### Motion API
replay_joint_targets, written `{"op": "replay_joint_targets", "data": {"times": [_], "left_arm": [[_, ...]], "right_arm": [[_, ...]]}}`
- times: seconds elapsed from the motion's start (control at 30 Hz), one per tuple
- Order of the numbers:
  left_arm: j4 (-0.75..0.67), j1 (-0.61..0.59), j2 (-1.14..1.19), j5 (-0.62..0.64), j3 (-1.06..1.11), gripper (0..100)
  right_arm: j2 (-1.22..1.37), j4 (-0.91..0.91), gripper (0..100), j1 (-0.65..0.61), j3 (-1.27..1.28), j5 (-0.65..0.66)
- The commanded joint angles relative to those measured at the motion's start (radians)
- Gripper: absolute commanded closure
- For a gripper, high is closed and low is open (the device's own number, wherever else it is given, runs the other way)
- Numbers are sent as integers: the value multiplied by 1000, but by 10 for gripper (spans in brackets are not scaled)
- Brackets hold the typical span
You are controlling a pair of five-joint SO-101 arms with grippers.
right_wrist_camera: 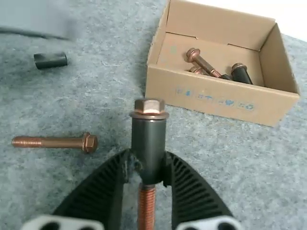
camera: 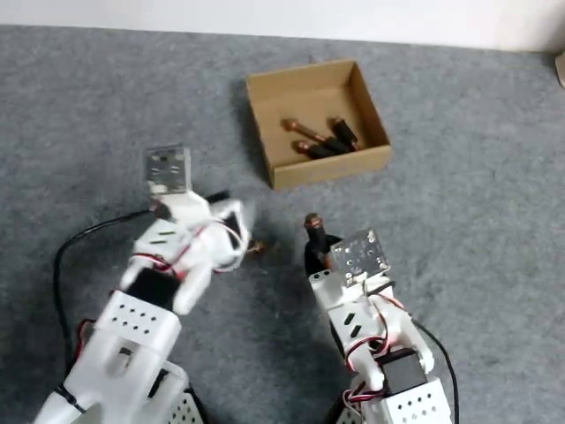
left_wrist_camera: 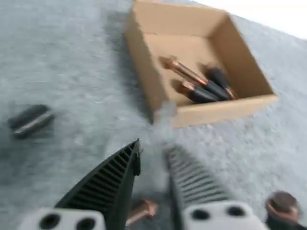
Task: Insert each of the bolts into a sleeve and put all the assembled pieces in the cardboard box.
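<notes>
The cardboard box (camera: pixel 331 166) (left_wrist_camera: pixel 225 112) (right_wrist_camera: pixel 216 98) stands at the far middle of the table and holds three bolt-and-sleeve pieces (camera: pixel 322 137) (left_wrist_camera: pixel 196 84) (right_wrist_camera: pixel 211 69). My right gripper (camera: pixel 311 247) (right_wrist_camera: pixel 147 160) is shut on a black sleeve with a copper bolt through it (right_wrist_camera: pixel 148 129), held upright short of the box. A loose copper bolt (camera: pixel 256 248) (right_wrist_camera: pixel 53 142) (left_wrist_camera: pixel 141 211) lies on the carpet just under my left gripper (camera: pixel 240 215) (left_wrist_camera: pixel 152 148), which is closing with nothing between its fingers. An empty black sleeve (left_wrist_camera: pixel 29 120) (right_wrist_camera: pixel 50 60) (camera: pixel 218 195) lies beside that arm.
Grey carpet (camera: pixel 459 177) covers the table, with free room right of the box and at the far left. A black cable (camera: pixel 66 252) loops beside the left arm. A white wall edge (camera: pixel 265 13) runs along the back.
</notes>
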Motion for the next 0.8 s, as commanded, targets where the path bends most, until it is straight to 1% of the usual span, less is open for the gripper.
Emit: {"op": "replay_joint_targets", "data": {"times": [0.0, 0.1, 0.2, 0.27, 0.33, 0.43, 0.63, 0.7, 0.77], "left_arm": [[-23, -64, -1, 3, -59, 990], [-23, -84, 1, 2, -59, 994], [-21, -108, 1, 0, -50, 994], [-23, -122, 1, 0, -35, 994], [-23, -125, 1, -2, -27, 994], [-23, -125, 1, -2, -25, 994], [-23, -125, 2, -3, -22, 994], [-32, -130, 2, -3, -8, 994], [-89, -136, 2, -3, 18, 994]], "right_arm": [[-7, -41, 994, 16, -48, -8], [2, -50, 994, 16, -50, 0], [12, -117, 994, 16, -51, 124], [54, -159, 994, 16, -93, 137], [163, -162, 994, 16, -185, 138], [446, -163, 994, 42, -424, 138], [1213, -156, 994, 163, -1127, 137], [1469, -122, 994, 205, -1372, 137], [1724, -42, 994, 232, -1641, 137]]}}
